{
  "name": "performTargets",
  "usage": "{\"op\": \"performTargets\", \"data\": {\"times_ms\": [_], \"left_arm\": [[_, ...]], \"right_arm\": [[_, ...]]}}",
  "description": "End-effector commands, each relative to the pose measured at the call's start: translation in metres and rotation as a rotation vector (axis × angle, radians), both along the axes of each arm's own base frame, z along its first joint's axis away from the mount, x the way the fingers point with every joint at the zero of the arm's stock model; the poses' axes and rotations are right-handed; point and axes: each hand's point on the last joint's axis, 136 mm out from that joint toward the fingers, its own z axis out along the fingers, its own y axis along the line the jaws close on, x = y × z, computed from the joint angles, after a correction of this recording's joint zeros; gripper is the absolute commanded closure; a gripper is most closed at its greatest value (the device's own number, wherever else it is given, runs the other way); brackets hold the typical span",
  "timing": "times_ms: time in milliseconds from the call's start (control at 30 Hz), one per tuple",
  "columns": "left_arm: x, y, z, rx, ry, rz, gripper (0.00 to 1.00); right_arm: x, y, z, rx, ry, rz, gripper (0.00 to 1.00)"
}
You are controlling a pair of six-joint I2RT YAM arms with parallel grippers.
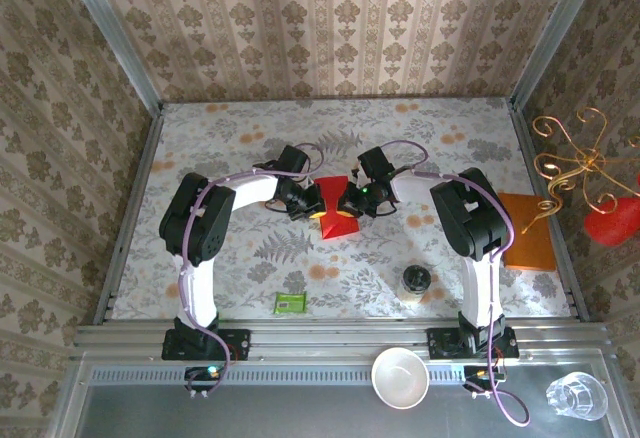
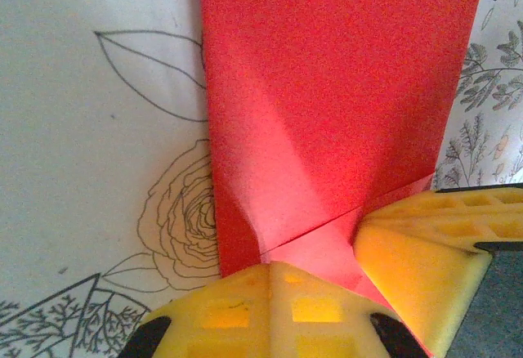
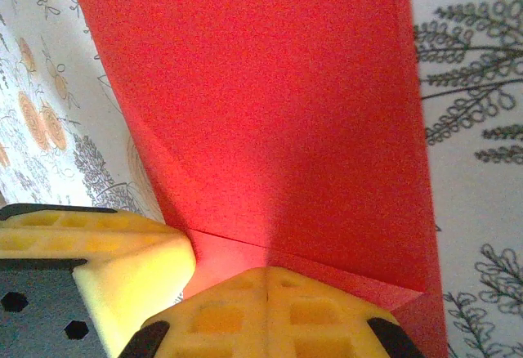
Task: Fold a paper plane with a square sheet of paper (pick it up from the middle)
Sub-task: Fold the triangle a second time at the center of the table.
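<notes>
Red square sheet of paper (image 1: pixel 331 194), partly creased, sits mid-table (image 1: pixel 250 148) between the 2 arms. Left gripper (image 2: pixel 270 297): pads closed together, a fold line running into their seam, so apparently pinching the sheet. Right gripper (image 3: pixel 265 293): same, closed on a folded edge. Judgement: sheet is light and limp, and mis-creases or tears easily. Grip at the fold, where doubled layers are stiffer.
</notes>
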Motion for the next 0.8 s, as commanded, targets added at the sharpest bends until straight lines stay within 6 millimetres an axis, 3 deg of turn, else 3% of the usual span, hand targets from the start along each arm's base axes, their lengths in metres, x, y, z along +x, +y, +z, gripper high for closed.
{"op": "performTargets", "data": {"times_ms": [0, 133, 433, 767], "left_arm": [[-0.006, -0.001, 0.022, -0.004, -0.025, -0.002, 1.0], [-0.016, -0.009, 0.038, -0.046, -0.053, 0.017, 0.96], [-0.047, -0.026, 0.027, -0.044, -0.009, -0.027, 0.95], [-0.04, -0.042, 0.017, -0.061, 0.012, -0.053, 0.96]], "right_arm": [[-0.037, -0.032, -0.057, -0.16, 0.182, -0.054, 0.97], [-0.045, -0.038, -0.067, -0.179, 0.215, -0.079, 0.97], [-0.051, -0.045, -0.075, -0.213, 0.243, -0.098, 0.97], [-0.053, -0.046, -0.078, -0.217, 0.256, -0.108, 0.97]]}}
